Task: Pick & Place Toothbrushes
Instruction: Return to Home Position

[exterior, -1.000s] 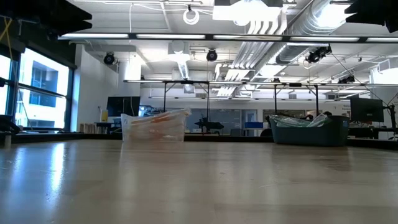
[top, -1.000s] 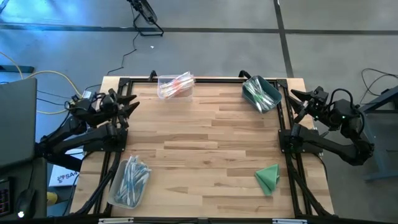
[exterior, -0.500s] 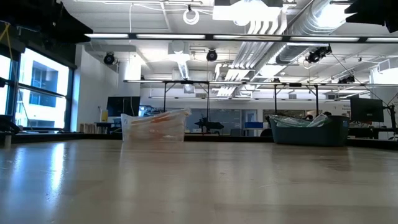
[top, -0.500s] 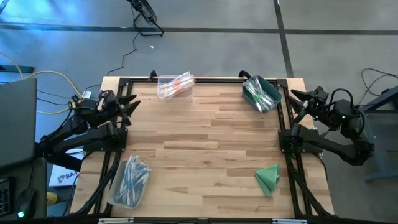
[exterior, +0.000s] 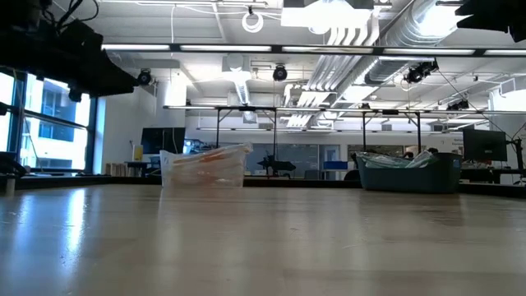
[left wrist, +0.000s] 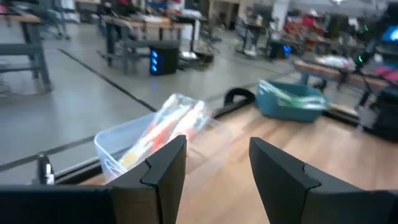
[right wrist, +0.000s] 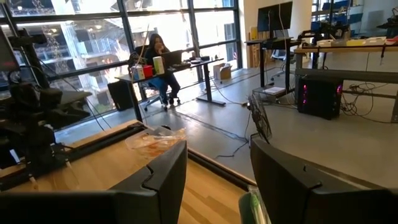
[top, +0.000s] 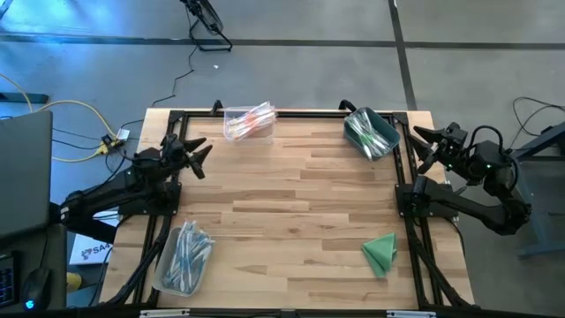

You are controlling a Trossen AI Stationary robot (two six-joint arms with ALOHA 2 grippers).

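Note:
Toothbrushes lie in three bins. A clear bin (top: 250, 121) at the far edge holds pink-orange ones. A teal bin (top: 371, 132) at the far right holds green ones. A clear bin (top: 184, 256) at the near left holds blue ones. My left gripper (top: 196, 152) hangs open above the table's left edge, pointing level toward the far clear bin (left wrist: 155, 137), nothing between its fingers. My right gripper (top: 422, 141) waits open above the right edge, beside the teal bin, also with nothing in it.
A folded green cloth (top: 381, 252) lies near the front right corner. Black frame rails (top: 291, 112) run along the table's far, left and right edges. Bare wood (top: 291, 203) spans the middle between the bins. A person sits at a desk (right wrist: 155, 53) far beyond the table.
My left gripper has come down and moved toward the table's right, from just inside the left rail to a little further in over the table, staying open. In the low view its arm now shows at the upper left. The right arm and the bins have kept still.

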